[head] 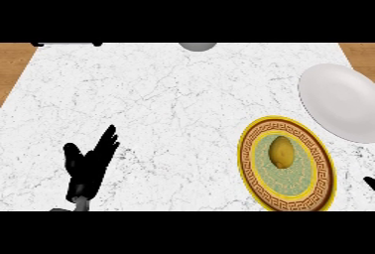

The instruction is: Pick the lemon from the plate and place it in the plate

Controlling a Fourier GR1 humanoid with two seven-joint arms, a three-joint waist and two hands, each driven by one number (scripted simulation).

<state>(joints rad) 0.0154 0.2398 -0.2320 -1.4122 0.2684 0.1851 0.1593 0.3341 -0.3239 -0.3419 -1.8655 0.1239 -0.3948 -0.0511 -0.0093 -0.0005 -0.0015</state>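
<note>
Nearest, at about seven o'clock in the head view, the left robot hand (89, 166) rests low over the marble bench (161, 109), fingers straight and spread, pointing up toward one o'clock with the thumb out to the side. It holds nothing and sits well apart from both plates, so it looks parked clear of the work rather than taking part.

At about four o'clock, only a dark sliver of the right robot hand (370, 183) shows at the view's edge; I cannot tell how its fingers stand. It sits just beside the ornate plate, which suits it as the hand to make the pick, being far closer than the left.

A little farther, at about three to four o'clock, the ornate plate (316, 154) with its gold patterned rim and green centre carries the lemon (282, 151), lying slightly above the plate's middle. The lemon is untouched, so the pick appears not yet begun.

Beyond, at about two o'clock, the plain white plate (341, 99) sits near the ornate one, a short carry away and the likely destination.

Farthest, at twelve o'clock, a grey rounded object (197, 46) is cut by the top edge; what it is cannot be told.
</note>
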